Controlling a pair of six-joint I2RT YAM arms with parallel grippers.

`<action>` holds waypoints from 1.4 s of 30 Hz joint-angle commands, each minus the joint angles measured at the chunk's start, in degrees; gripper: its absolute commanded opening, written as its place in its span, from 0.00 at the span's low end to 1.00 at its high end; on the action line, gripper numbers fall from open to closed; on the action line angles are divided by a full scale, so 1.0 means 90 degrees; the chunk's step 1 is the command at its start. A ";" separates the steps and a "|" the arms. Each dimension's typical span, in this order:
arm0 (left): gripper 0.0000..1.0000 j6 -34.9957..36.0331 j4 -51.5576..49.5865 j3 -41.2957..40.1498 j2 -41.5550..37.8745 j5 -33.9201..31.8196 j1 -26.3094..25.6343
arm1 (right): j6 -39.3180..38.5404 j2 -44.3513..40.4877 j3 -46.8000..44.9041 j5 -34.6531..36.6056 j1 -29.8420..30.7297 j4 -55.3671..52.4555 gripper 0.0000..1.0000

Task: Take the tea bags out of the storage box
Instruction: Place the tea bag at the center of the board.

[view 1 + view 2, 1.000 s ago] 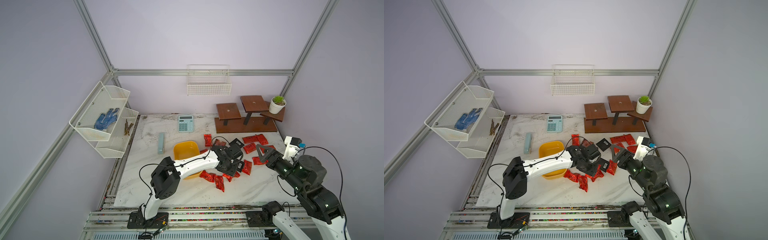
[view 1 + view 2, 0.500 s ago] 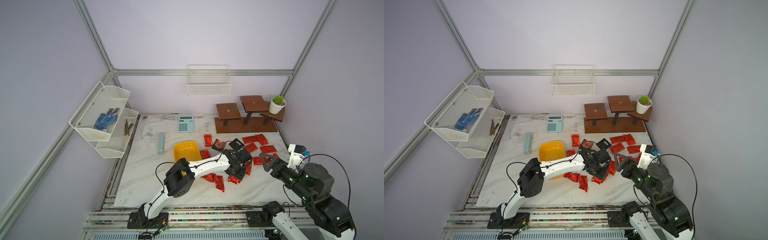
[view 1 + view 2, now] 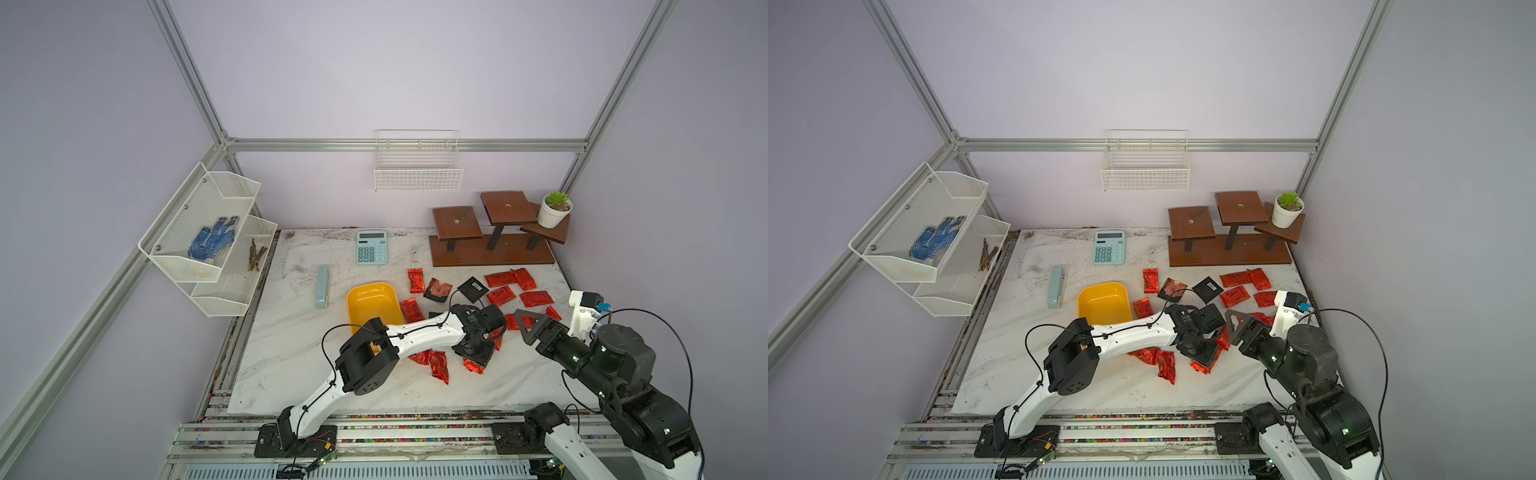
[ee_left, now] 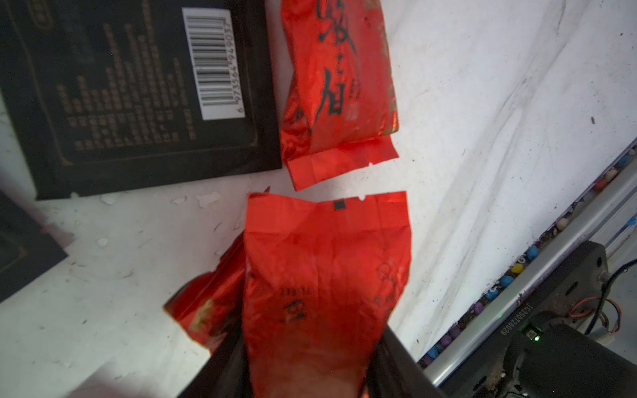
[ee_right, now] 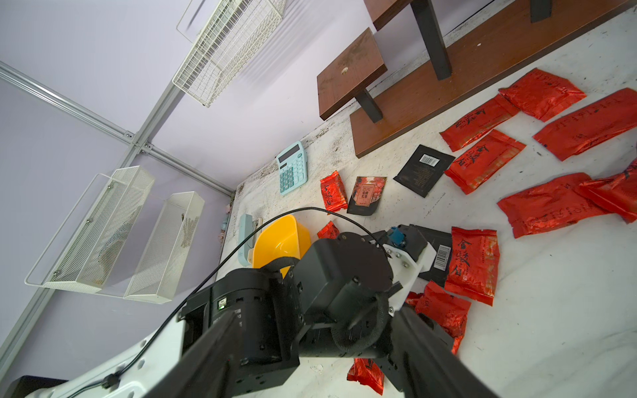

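The yellow storage box [image 3: 371, 300] stands left of centre with its inside bare; my left arm crosses its near end. Tea bags lie around it on the table: red foil sachets [image 3: 501, 295], black ones [image 3: 473, 288] and a reddish-brown square [image 3: 437, 289]. My left gripper [image 3: 478, 357] points down at the front cluster, shut on a red tea bag [image 4: 324, 275] that hangs just above the table. Beyond it lie a lettered red sachet [image 4: 337, 86] and a barcoded black sachet [image 4: 138, 93]. My right gripper [image 3: 524, 328] hovers open and empty just right of the left wrist.
A teal calculator [image 3: 371, 247] and a pale blue bar [image 3: 322, 286] lie behind and left of the box. A wooden stepped stand [image 3: 492, 249] with a potted plant [image 3: 555, 210] fills the back right. Wire shelves [image 3: 208, 232] hang on the left wall.
My left gripper has moved toward the table's front with the red bag held. The right arm has drawn back a little toward the front right, still open.
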 commanded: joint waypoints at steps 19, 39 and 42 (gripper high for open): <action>0.52 0.0375 0.0013 0.1122 0.0060 0.0320 -0.0258 | -0.0218 -0.0138 0.0233 0.0182 -0.0028 -0.0377 0.74; 0.56 0.0463 0.0272 0.1745 0.1329 0.0662 -0.0308 | -0.0190 -0.0166 0.0344 0.0078 -0.0028 -0.0505 0.74; 0.64 0.0501 0.0272 0.1662 0.1140 0.0474 -0.0308 | -0.0187 -0.0176 0.0216 0.0048 -0.0028 -0.0479 0.75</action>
